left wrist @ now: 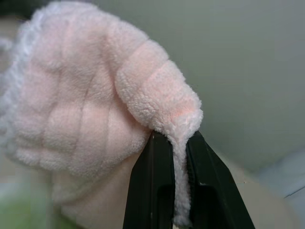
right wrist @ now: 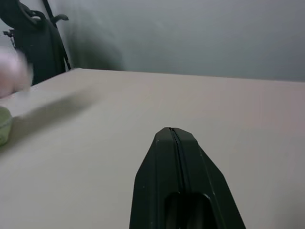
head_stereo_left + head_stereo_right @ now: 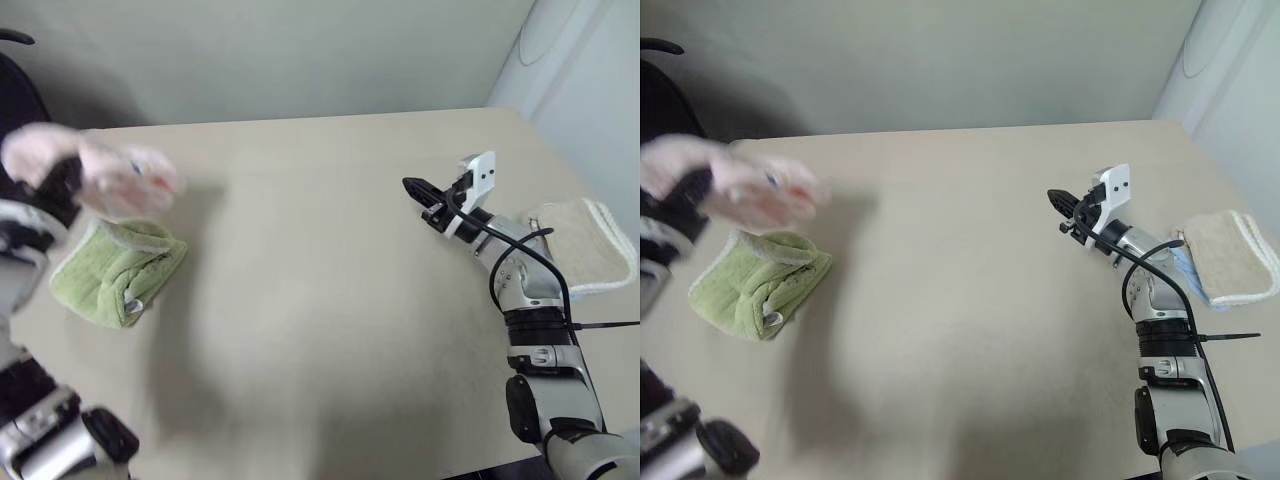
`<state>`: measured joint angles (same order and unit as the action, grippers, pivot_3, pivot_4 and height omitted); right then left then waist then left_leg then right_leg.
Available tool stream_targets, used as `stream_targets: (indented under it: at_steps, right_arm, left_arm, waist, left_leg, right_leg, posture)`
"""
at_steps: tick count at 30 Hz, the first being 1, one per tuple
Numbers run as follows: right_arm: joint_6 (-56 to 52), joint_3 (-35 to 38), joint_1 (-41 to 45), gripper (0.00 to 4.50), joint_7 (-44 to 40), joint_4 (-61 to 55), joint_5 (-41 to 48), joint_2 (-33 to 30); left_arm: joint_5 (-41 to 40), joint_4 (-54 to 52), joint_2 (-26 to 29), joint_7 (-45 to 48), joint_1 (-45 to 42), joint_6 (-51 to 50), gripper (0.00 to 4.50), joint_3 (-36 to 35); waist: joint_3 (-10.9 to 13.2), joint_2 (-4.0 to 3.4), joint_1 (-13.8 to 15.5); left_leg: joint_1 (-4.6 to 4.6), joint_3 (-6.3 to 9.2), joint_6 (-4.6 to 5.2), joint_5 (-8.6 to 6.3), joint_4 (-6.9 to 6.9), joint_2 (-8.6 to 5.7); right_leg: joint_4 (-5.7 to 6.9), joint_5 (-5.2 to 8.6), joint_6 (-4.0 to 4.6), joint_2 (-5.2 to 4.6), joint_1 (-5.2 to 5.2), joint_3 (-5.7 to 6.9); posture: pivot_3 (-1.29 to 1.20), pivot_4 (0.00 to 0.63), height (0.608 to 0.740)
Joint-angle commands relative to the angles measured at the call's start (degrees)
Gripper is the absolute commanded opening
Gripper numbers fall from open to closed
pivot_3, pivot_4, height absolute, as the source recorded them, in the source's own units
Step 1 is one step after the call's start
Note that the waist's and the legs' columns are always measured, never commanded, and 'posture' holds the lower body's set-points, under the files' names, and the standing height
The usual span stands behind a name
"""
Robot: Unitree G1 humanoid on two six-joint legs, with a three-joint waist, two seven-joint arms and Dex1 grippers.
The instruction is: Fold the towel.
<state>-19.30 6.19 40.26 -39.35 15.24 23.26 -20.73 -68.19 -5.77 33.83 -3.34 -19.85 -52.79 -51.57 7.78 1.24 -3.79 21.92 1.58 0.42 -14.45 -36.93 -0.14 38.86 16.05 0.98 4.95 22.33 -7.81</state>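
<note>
- Head views: your left gripper [image 3: 62,180] holds the pink towel [image 3: 120,175] bunched in the air at the table's [image 3: 300,300] left edge, just above a folded green cloth [image 3: 118,268] lying there. Your right gripper [image 3: 418,190] hovers over the right half of the table, well apart — a beige towel [image 3: 585,245] lies beside that arm.
- Left wrist view: your fingers [image 1: 150,186] are clamped on a fold of the towel [image 1: 95,105].
- Right wrist view: your fingers [image 2: 157,176] are pressed together, empty — bare table [image 2: 143,105] ahead.
</note>
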Motion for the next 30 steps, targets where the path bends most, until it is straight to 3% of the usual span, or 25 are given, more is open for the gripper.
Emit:
stream_targets:
  at_steps: [1, 2, 4, 7, 15, 24, 30]
  right_arm:
    - [1.09, 0.85, 0.65, 0.00, -0.39, -1.18, 0.07, -0.55]
    - [1.21, 0.67, 0.88, 0.00, -0.43, -0.78, -0.06, -0.46]
    - [1.44, 0.06, 1.89, 0.00, -0.81, 0.20, -0.28, -0.08]
    - [1.90, -0.44, 2.73, 0.00, -1.31, 1.06, -0.63, 0.05]
    - [1.94, -0.63, 2.43, 0.00, -1.42, 1.09, -0.74, 0.40]
    - [1.60, -0.11, 1.49, 0.00, -0.75, -0.26, -0.38, 1.00]
    - [1.00, -0.02, 1.45, 0.00, -1.20, -0.47, -0.04, 0.83]
  left_arm:
    - [-2.99, -8.08, -6.80, -1.82, 9.91, 2.21, 0.02, -2.91]
    - [-1.53, -8.86, -8.89, -1.20, 13.31, 3.11, 0.02, -1.78]
    - [0.13, -7.76, -13.29, -0.79, 17.31, 5.44, 0.65, -0.40]
    - [-0.16, -7.03, -15.60, -0.20, 18.69, 8.48, 1.66, -0.07]
    - [-5.55, -6.13, -14.04, 0.24, 19.06, 12.41, 4.49, -1.54]
    - [-11.11, -8.46, -9.23, 4.34, 24.52, 14.55, 4.49, -5.23]
    - [-7.96, -6.93, -6.75, 9.89, 33.45, 18.03, 4.49, -9.40]
  waist:
    - [0.01, -0.02, -0.15]
    - [0.01, -0.02, -0.21]
    - [0.01, -0.02, -0.23]
    - [0.05, 0.06, 0.09]
    - [0.05, 0.06, 0.74]
    - [0.05, 0.06, 0.42]
    - [0.05, 0.06, 0.40]
  left_leg:
    - [-0.01, 0.00, 0.00, 0.00, 0.03, 0.00]
    - [-0.01, 0.00, 0.00, 0.00, 0.11, 0.00]
    - [-0.04, 0.00, 0.04, -0.01, 0.14, 0.00]
    - [-0.05, 0.03, 0.17, 0.12, 0.11, 0.03]
    - [-0.15, 0.08, 0.26, 0.39, 0.05, -0.01]
    - [-0.11, 0.08, 0.24, 0.39, 0.19, -0.02]
    - [-0.11, 0.08, 0.24, 0.39, 0.31, -0.01]
  right_leg:
    - [-0.01, 0.00, 0.00, 0.00, -0.04, 0.00]
    - [0.04, 0.00, 0.00, 0.00, -0.08, -0.01]
    - [0.06, -0.02, 0.03, 0.00, -0.12, 0.01]
    - [0.14, -0.31, 0.20, 0.01, -0.12, 0.07]
    - [-0.07, -0.72, 0.21, -0.01, -0.40, 0.09]
    - [-0.15, -0.70, 0.17, -0.01, -0.32, 0.07]
    - [-0.18, -0.68, 0.18, -0.01, -0.27, 0.06]
  posture:
    - [0.00, 0.150, 0.740]
    - [0.00, 0.150, 0.740]
    - [0.00, 0.150, 0.740]
    - [0.00, 0.150, 0.740]
    - [0.00, 0.150, 0.740]
    - [0.00, 0.150, 0.740]
    - [0.00, 0.150, 0.740]
